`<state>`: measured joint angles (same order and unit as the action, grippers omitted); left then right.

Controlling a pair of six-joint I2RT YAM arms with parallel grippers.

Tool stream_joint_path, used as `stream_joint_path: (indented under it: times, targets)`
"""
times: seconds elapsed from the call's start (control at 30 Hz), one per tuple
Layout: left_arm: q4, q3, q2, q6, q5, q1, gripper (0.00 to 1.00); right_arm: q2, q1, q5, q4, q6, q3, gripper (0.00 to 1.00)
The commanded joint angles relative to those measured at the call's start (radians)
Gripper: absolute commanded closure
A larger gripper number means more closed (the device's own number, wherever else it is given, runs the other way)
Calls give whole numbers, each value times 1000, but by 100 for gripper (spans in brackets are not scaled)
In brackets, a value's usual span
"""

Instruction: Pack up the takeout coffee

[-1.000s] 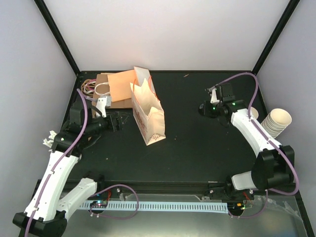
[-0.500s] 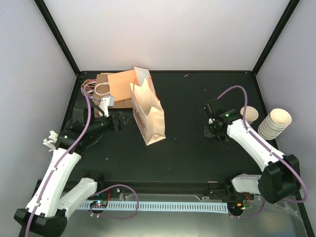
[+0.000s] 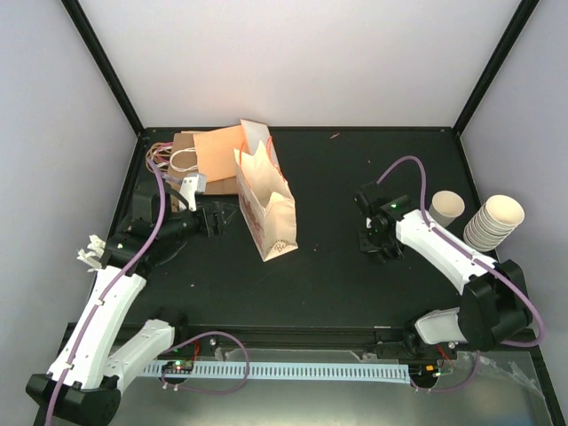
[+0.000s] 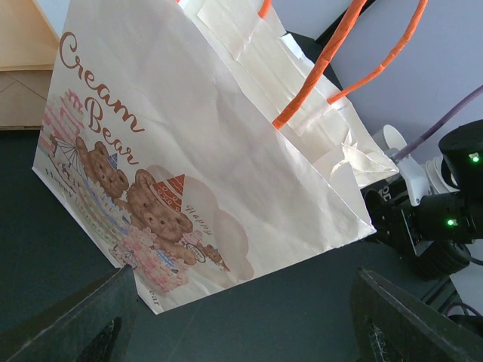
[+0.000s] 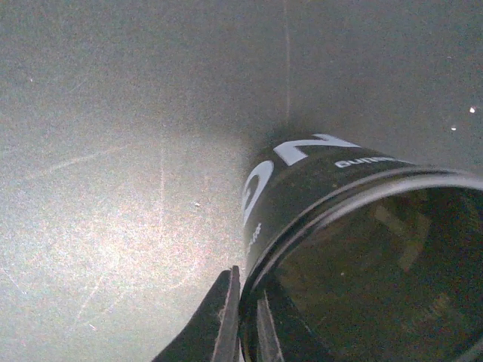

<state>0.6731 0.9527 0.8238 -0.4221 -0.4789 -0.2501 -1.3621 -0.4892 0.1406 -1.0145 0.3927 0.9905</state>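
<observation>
A single cream paper cup [image 3: 446, 207] stands upright at the table's right side, apart from both grippers. My right gripper [image 3: 374, 238] [image 5: 245, 283] hangs left of it, shut on the rim of the takeout coffee, a black cup with white print [image 5: 302, 188], one finger inside and one outside. The cream paper bag with bear print and orange handles [image 3: 266, 209] [image 4: 189, 136] stands open at centre left. My left gripper [image 3: 213, 219] [image 4: 253, 332] stands open just left of the bag, with nothing between its fingers.
A stack of nested cream cups [image 3: 494, 222] lies at the table's right edge. Flat brown and orange bags [image 3: 209, 160] lie at the back left behind the standing bag. Black frame posts rise at the back corners.
The right arm has moved a little toward the near side with the black cup, uncovering more of the cream cup. The left arm has barely moved.
</observation>
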Motion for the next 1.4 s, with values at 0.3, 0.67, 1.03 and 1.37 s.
stream_joint_path:
  times: [0.3, 0.67, 1.03, 1.37]
  targets:
    - [-27, 9, -2, 8, -14, 5, 20, 19, -9, -5, -6, -22, 24, 79]
    - [-21, 5, -8, 5, -14, 5, 21, 48, -9, 6, -18, -23, 28, 89]
    - [-9, 5, -17, 11, -10, 5, 21, 54, -9, 18, -36, -24, 53, 97]
    - [-12, 9, -17, 9, -10, 5, 20, 64, -11, 56, -97, -25, 116, 97]
